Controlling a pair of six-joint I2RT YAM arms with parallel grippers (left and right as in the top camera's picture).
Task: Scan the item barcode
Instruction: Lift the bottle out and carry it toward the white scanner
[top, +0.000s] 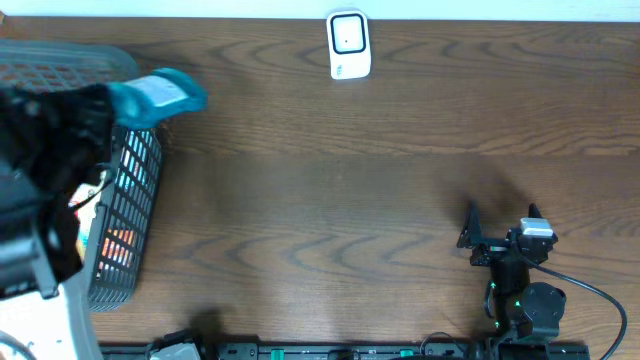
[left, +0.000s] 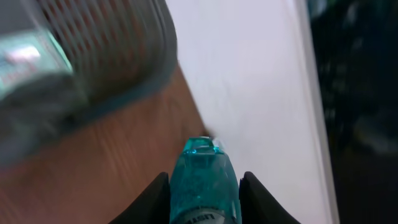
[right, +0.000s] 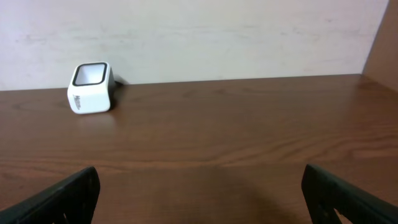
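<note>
Left end effector (left: 204, 180) of mine is clamped on a teal bottle (left: 204, 165) by the grey basket (top: 130, 210) at nine o'clock; right end effector (right: 200, 171) gapes wide, empty. Dark wood-grain surface (top: 330, 200), white scanner (top: 349, 45) at twelve, pale wall (right: 199, 31) behind. Label print too blurred to read.

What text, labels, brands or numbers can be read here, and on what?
Nothing reads clearly.
On the scanner: dark print on its side, too small to read.
On the teal item: white lettering at the picture's lower edge, cut off and blurred.
In the basket: orange packaging, blurred.
</note>
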